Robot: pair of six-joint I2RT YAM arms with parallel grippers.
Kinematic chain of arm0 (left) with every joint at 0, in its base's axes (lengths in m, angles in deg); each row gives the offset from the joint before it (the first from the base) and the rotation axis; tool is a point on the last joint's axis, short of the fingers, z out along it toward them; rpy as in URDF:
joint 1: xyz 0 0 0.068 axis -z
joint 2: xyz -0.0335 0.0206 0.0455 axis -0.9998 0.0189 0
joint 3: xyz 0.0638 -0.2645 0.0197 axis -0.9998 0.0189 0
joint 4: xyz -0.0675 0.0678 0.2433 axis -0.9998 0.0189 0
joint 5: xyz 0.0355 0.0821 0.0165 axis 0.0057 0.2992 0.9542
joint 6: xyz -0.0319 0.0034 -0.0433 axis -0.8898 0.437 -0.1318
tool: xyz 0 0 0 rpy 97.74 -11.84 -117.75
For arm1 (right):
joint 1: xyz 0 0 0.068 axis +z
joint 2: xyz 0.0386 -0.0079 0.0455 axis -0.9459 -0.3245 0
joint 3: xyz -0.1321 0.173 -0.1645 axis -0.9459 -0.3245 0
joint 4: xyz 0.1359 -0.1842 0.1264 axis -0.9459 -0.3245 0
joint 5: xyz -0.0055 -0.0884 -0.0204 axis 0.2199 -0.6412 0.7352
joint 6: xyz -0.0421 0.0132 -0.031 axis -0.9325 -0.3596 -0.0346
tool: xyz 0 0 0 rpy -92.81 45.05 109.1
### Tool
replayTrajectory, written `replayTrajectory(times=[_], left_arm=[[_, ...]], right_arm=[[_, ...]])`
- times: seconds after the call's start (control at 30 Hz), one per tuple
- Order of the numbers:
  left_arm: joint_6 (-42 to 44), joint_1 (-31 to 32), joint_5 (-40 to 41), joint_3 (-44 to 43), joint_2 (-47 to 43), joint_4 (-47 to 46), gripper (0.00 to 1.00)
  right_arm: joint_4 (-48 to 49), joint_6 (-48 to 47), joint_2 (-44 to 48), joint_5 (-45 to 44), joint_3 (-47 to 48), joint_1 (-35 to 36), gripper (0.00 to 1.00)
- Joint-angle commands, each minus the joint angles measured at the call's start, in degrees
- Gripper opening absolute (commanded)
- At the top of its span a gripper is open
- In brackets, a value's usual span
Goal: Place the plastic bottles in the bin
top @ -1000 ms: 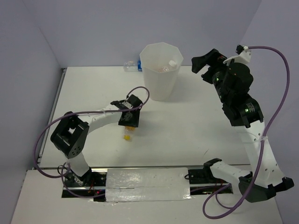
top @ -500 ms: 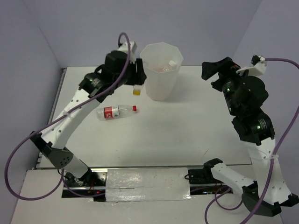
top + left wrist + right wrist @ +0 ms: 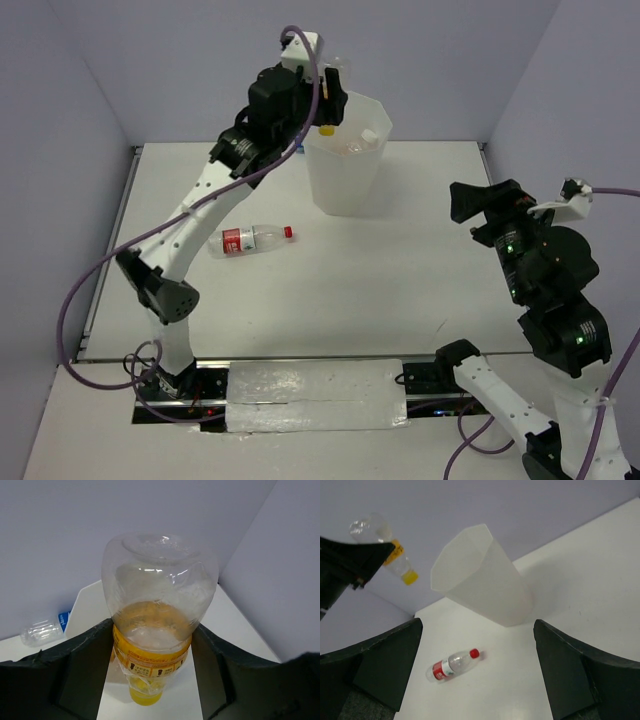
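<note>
My left gripper (image 3: pixel 327 98) is shut on the clear bottle with the yellow cap (image 3: pixel 150 630) and holds it cap down, high at the left rim of the white faceted bin (image 3: pixel 345 160). The right wrist view shows this bottle (image 3: pixel 390 550) up left of the bin (image 3: pixel 485 585). A clear bottle with a red label and cap (image 3: pixel 250 240) lies on the table left of the bin, also in the right wrist view (image 3: pixel 451 665). A blue-labelled bottle (image 3: pixel 45 630) lies by the back wall. My right gripper (image 3: pixel 480 205) is open and empty, right of the bin.
A white-capped bottle (image 3: pixel 366 137) shows inside the bin. Grey walls close the back and sides. The left arm (image 3: pixel 200 205) arches over the table's left half. A taped strip (image 3: pixel 315 395) runs along the near edge.
My left gripper has risen with the yellow-capped bottle from beside the bin to its left rim. My right arm has drawn back to the right and lower.
</note>
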Motion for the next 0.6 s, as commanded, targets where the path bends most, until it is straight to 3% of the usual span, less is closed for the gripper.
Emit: replayTrajectory(times=[0.0,0.17,0.2,0.23,0.4,0.57], left_arm=[[2.61,-0.9,0.13,-5.82,4.6,-10.01,0.74],[-0.63,-3.19,-0.92,-8.66,11.63,-12.48,0.79],[-1.52,-4.15,-2.41,-9.44,12.42,-12.3,0.84],[-2.31,-4.59,-3.2,-9.89,13.91,-11.17,0.99],[-5.39,-5.92,-5.5,-9.11,13.14,-8.44,1.0],[-10.56,-5.92,-1.65,0.27,1.29,-4.84,0.99]], right_arm=[[-5.21,2.37,3.75,-1.91,-2.24,0.45,1.0],[-6.89,2.46,5.26,-4.11,-2.42,0.45,1.0],[-7.07,2.46,5.08,-4.11,-2.16,0.45,1.0],[-7.07,2.29,4.73,-4.11,-1.89,0.45,1.0],[-5.76,2.29,4.03,-3.59,-2.59,0.36,1.0],[-4.0,1.93,3.15,-2.53,-3.82,0.45,1.0]])
